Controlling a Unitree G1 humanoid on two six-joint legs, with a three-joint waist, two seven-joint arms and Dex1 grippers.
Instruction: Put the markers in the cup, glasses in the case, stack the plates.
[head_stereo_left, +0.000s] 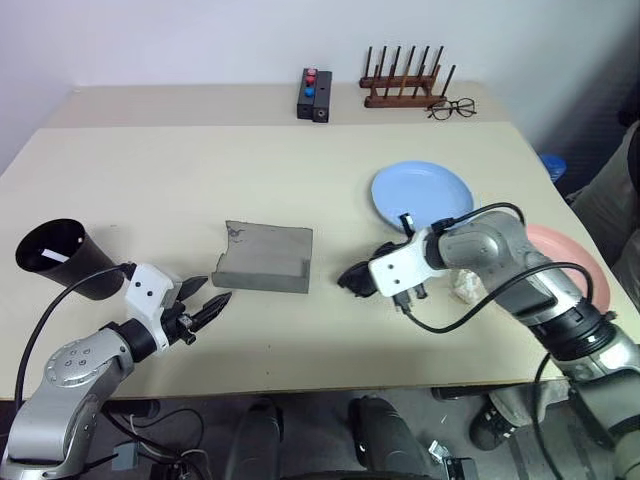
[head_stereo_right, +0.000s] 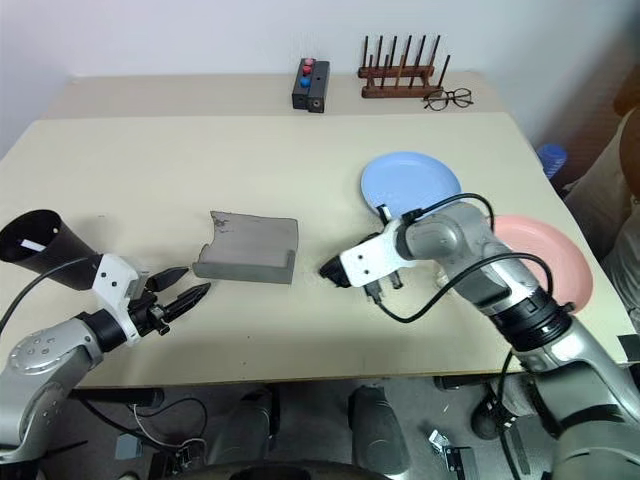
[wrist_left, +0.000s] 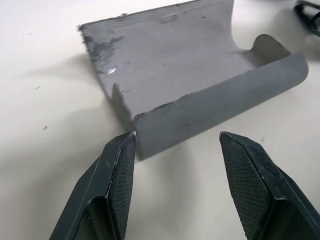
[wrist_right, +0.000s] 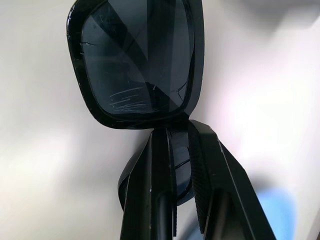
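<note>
The black glasses (wrist_right: 137, 65) hang a little above the table, right of the case, with my right gripper (head_stereo_left: 366, 283) shut on them near the bridge. The grey case (head_stereo_left: 265, 258) lies open at mid-table, lid folded back, nothing inside. My left gripper (head_stereo_left: 205, 310) is open, low over the table just left of the case's near corner, pointing at it. The black cup (head_stereo_left: 62, 258) is at the far left with a small white strip inside. The light blue plate (head_stereo_left: 422, 195) and pink plate (head_stereo_left: 572, 262) lie apart at the right. The markers are out of view.
At the back stand a wooden rack (head_stereo_left: 403, 85), thin-wire spectacles (head_stereo_left: 452, 108) and a black box with red and blue buttons (head_stereo_left: 315, 95). A small white crumpled thing (head_stereo_left: 463, 286) lies beside my right forearm. The table's near edge runs just below both grippers.
</note>
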